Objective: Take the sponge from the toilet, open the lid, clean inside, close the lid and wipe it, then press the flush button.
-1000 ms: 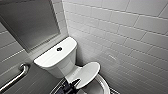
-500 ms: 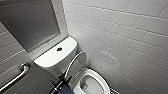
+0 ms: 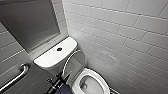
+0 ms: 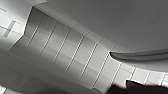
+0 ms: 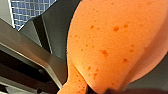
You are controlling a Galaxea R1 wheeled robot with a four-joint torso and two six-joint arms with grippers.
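My right gripper [image 5: 98, 89] pinches the porous orange sponge [image 5: 112, 45]; ahead, the white ceramic toilet [image 3: 97, 73] gapes open, its glossy oval lid [image 3: 73, 63] upright against the cistern [image 3: 53, 55].

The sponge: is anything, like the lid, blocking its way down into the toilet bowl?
Nothing visible does. The lid stands raised by the cistern, leaving the bowl open. The sponge shows close before the right wrist camera.

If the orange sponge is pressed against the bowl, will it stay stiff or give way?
Probably it gives way: the sponge looks pinched to a narrow waist at one end, so it seems soft. Its open pores suggest it is light for its size. The rough surface should hardly slip.
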